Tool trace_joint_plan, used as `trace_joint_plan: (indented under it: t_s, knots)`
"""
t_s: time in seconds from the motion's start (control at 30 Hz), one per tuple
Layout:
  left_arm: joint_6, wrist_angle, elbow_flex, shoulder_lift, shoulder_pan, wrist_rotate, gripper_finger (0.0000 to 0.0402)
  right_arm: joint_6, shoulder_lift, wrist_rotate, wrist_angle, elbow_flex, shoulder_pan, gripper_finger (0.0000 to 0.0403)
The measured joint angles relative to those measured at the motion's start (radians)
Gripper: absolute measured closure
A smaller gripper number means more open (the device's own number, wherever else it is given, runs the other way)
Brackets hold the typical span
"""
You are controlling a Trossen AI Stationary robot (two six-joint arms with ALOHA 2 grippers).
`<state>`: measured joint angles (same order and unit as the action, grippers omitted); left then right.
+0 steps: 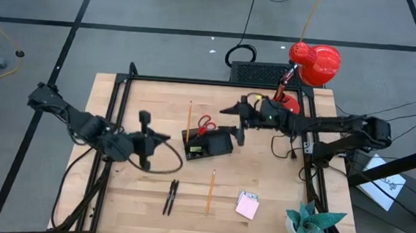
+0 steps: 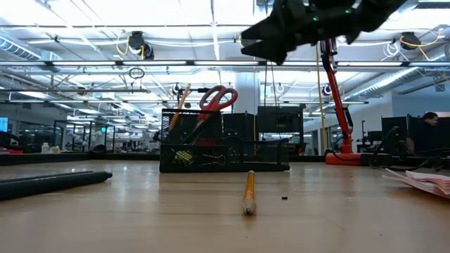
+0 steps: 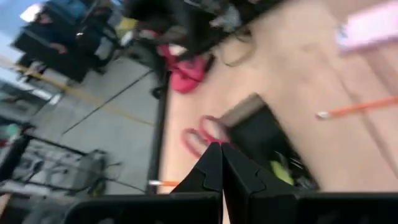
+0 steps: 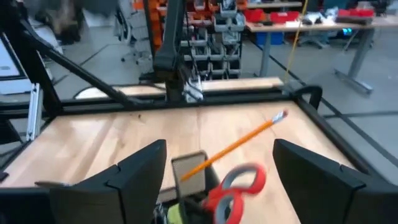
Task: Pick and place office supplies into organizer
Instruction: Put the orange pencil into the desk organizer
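Observation:
The black organizer (image 1: 210,144) stands mid-table. Red-handled scissors (image 1: 205,124) and an orange pencil (image 4: 239,144) stick up out of it, and a small yellow piece (image 2: 184,156) lies inside. A second pencil (image 1: 211,191), two black pens (image 1: 171,197) and a pink sticky-note pad (image 1: 246,205) lie flat on the table nearer the front. My right gripper (image 1: 235,123) hovers open above the organizer's right end, with nothing between its fingers (image 4: 140,168). My left gripper (image 3: 221,167) is shut and empty, raised over the table left of the organizer.
A red desk lamp (image 1: 314,63) and a black ribbed box (image 1: 259,72) stand at the far right. A teal paper plant (image 1: 312,223) sits at the near right corner. A black frame (image 1: 114,88) borders the table. Cables trail by the right arm.

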<state>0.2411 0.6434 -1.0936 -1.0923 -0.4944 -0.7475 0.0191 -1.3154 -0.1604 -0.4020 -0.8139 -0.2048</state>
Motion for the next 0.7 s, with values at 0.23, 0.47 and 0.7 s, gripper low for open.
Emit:
trace_joint_plan:
  t_s: [0.23, 0.47, 0.7]
  knots:
    - [0.100, -0.405, 0.301, 0.163, -0.019, 0.161, 0.0401, -0.003, -0.052, -0.130, -0.042, -0.047, -0.074, 0.0108]
    - [0.121, -0.581, 0.517, 0.516, 0.036, 0.357, 0.0401, 0.043, -0.137, -0.163, -0.102, -0.047, -0.115, 0.0108]
    - [0.067, -0.695, 0.727, 0.618, 0.125, 0.477, 0.0401, 0.108, -0.273, -0.230, -0.156, -0.163, -0.164, 0.0107]
